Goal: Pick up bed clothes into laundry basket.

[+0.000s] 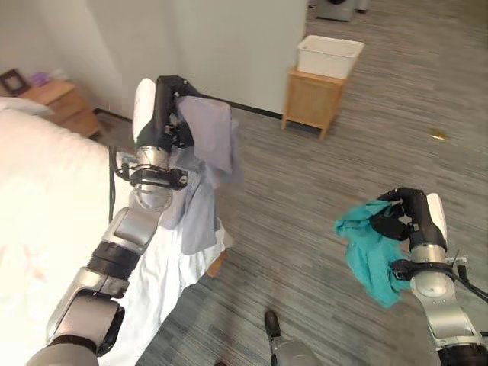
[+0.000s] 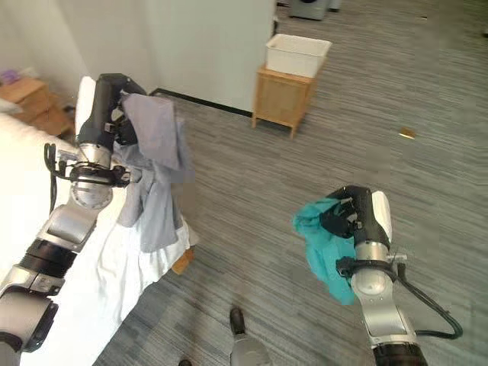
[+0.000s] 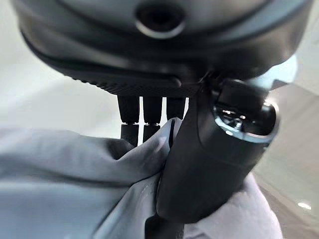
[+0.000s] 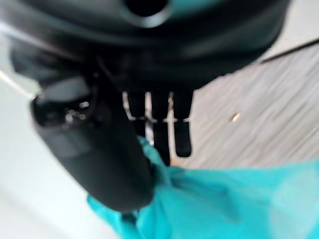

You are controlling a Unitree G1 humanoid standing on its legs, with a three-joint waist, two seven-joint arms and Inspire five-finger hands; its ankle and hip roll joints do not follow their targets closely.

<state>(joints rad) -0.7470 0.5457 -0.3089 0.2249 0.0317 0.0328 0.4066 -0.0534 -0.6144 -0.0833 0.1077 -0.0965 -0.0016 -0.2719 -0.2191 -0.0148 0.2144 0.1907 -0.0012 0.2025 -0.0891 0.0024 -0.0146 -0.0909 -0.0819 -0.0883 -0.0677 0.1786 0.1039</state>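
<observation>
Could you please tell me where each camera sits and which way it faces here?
Head eyes: look down at grey floor; left hand holds grey-lilac cloth garment, right hand holds teal cloth garment.
Left wrist: along its fingers, gripping grey cloth.
Right wrist: along its fingers, teal cloth, floor.
Shared: both garments, white plastic basket.

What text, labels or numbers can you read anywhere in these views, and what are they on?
None can be read.
Grey cloth garment in the left hand: no print visible.
Teal cloth garment in the right hand: no print visible.
White plastic laundry basket on the small wooden cabinet: plain, no label visible.
Dark picture frame on the wooden nightstand: too small to tell.
</observation>
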